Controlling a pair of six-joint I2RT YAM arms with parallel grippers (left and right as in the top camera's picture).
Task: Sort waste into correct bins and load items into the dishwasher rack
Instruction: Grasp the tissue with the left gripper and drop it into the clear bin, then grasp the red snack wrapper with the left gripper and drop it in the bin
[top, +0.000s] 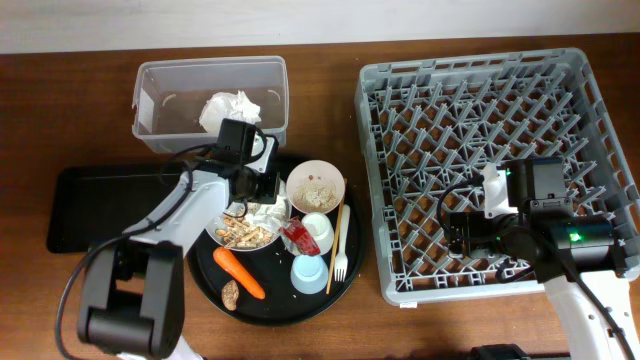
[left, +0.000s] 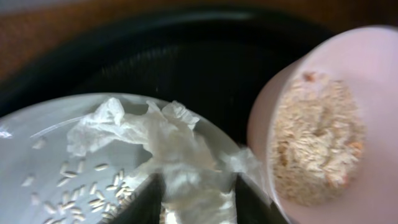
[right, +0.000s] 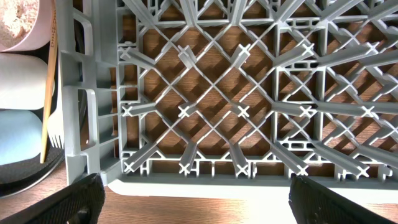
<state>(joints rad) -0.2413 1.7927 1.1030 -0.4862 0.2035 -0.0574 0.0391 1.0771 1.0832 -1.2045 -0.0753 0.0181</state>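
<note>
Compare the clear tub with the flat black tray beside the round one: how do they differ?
The tub is see-through with tall walls; the tray is black and shallow. The tub holds a crumpled napkin; the tray's visible part holds nothing. Both are rectangular.

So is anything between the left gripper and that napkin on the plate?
Nothing visible. The left gripper has its fingers partly closed just above the crumpled napkin on the plate. The pink bowl sits close beside it, not between them.
</note>
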